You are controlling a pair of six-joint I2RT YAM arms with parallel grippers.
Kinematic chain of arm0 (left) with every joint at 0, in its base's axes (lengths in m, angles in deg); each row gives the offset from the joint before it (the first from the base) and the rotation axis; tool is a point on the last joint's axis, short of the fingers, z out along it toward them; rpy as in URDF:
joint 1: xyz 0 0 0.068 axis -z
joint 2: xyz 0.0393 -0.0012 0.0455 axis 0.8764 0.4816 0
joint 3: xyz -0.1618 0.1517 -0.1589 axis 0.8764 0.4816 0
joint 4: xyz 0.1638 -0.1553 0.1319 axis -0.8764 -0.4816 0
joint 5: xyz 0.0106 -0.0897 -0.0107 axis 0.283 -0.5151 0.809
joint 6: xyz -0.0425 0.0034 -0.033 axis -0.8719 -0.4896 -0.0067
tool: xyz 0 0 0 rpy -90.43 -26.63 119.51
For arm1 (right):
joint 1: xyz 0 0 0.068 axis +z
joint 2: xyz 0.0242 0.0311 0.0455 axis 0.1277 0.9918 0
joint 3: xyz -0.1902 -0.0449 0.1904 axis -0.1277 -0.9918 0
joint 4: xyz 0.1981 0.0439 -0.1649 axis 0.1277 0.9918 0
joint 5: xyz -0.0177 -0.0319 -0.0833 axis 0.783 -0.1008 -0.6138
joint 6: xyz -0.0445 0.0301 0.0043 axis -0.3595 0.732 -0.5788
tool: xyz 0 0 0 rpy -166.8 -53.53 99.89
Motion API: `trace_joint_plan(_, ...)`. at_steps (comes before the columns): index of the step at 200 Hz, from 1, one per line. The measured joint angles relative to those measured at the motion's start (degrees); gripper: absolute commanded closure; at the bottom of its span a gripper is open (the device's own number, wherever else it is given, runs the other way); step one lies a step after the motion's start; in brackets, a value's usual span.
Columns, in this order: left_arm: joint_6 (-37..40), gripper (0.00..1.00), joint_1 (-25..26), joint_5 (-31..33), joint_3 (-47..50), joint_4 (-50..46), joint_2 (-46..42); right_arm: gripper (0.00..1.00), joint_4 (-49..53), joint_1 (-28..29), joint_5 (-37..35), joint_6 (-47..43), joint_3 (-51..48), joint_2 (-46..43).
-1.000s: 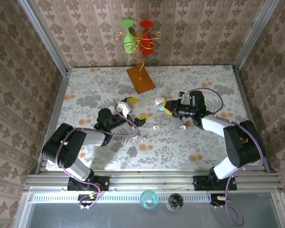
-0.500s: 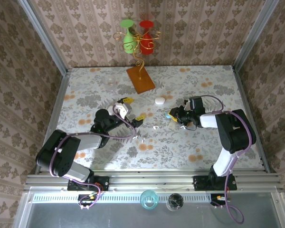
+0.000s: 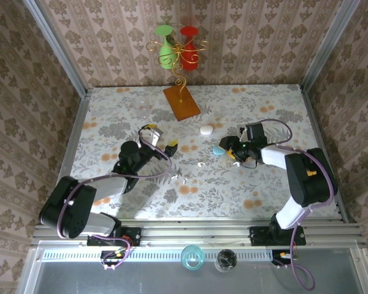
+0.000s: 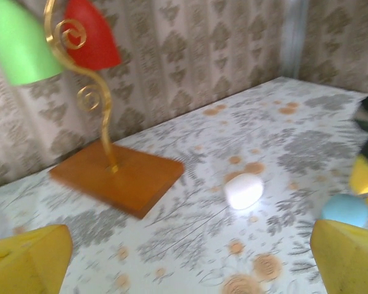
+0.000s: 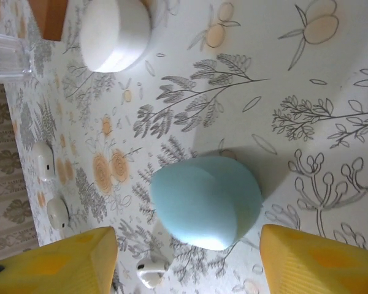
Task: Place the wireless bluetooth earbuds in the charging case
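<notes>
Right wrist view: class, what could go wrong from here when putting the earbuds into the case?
1. The rounded light-blue case sits loose inside the open right tool; a pinch may squirt it aside.
2. An earbud lies close beside that tool; a sweep could knock it away.

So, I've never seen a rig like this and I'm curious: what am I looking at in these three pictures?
Two robot arms, left and right, are bolted at the table's near edge. The overhead picture looks down on both; the other two come from a camera on each wrist, the yellow wedges being that arm's own fingers. On the table lie a light-blue case, a white case, tiny white earbuds and a wooden stand with green and red shapes. The right fingers stand apart either side of the light-blue case, which rests on the table; the left fingers are open too. Nothing is held.
</notes>
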Motion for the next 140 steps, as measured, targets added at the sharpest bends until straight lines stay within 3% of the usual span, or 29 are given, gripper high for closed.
trace_joint_plan(50, -1.9, 0.0, -0.3, 8.2, -7.1, -23.4, -4.7, 0.32, 6.6, 1.6, -4.1, -6.3, 2.4, -8.4)
trace_joint_plan(109, -6.6, 0.0, -4.6, 12.6, -15.9, -49.6, -5.4, 0.31, 11.1, 8.4, -5.3, -11.3, 7.2, -8.4)
trace_joint_plan(140, -5.2, 0.0, -7.1, 12.5, -17.5, -59.4, -4.7, 0.31, 12.0, 10.8, -5.4, -13.2, 9.8, -7.1)
